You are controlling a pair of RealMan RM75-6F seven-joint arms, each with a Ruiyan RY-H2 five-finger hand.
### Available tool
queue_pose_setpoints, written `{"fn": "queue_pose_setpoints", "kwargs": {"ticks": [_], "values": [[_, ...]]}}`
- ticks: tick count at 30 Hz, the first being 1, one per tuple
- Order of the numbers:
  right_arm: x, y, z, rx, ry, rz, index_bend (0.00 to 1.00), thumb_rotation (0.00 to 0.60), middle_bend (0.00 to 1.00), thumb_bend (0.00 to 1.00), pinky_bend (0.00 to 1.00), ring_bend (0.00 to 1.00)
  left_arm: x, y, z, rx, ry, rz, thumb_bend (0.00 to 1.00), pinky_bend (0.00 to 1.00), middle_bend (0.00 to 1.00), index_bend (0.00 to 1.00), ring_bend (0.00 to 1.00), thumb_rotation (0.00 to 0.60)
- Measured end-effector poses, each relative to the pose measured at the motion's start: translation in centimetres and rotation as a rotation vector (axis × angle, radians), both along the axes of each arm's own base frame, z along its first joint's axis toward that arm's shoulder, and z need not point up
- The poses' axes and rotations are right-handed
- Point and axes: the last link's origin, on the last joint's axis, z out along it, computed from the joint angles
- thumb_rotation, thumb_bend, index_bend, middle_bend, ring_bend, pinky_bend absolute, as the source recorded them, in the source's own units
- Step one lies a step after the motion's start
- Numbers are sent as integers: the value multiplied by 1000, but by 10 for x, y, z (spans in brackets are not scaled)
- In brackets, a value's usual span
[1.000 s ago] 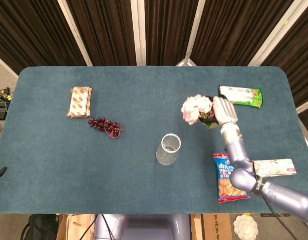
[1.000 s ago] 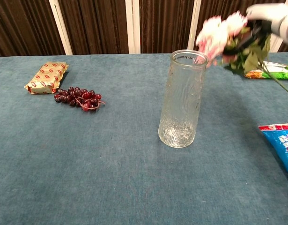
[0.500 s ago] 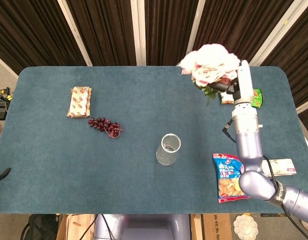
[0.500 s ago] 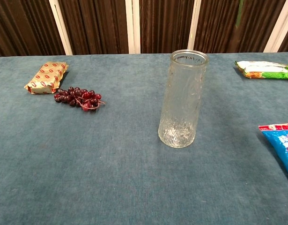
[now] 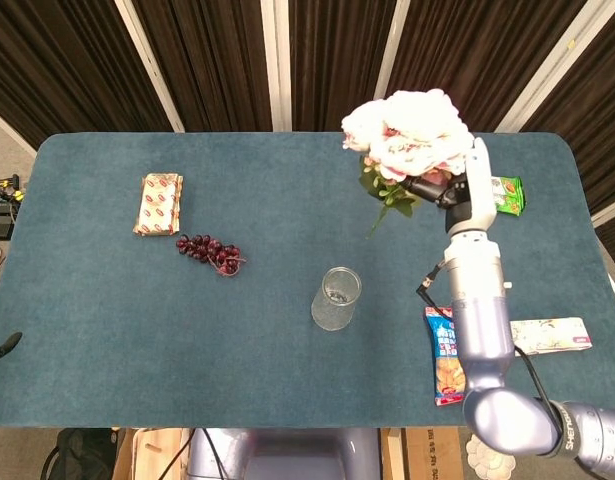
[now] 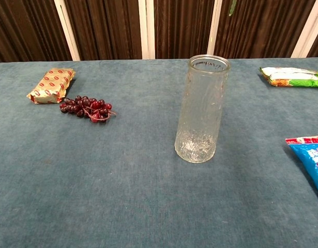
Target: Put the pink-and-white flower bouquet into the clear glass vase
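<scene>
bouquet pink-white, green leaves | right hand gripping it | vase upright

Vase mid-table; bouquet behind-right, in right hand; grapes left.

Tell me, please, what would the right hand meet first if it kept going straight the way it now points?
Probably nothing on the table. The right hand, holding the bouquet high, points away toward the far table edge and the curtain behind it. Depth is unclear, so the curtain is only a guess.
</scene>
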Motion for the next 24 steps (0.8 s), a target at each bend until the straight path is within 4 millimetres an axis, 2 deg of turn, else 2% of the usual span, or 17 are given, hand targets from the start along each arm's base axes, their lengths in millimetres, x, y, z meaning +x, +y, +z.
{"fn": "queue_pose_setpoints", "kwargs": {"ticks": [4,11,24], "values": [[3,14,-10,35,-14,0,548,600,486,310,87,556,1,-1,5,20,-28,-29,188,0,0,101,0,600],[3,16,-26,59,-12,-1,548,600,486,316,87,556,-1,-3,17,83,-77,-96,188,0,0,100,0,600],[5,24,-36,59,-28,-12,548,600,486,317,87,556,-1,-3,15,82,-76,-88,187,0,0,100,0,600]]}}
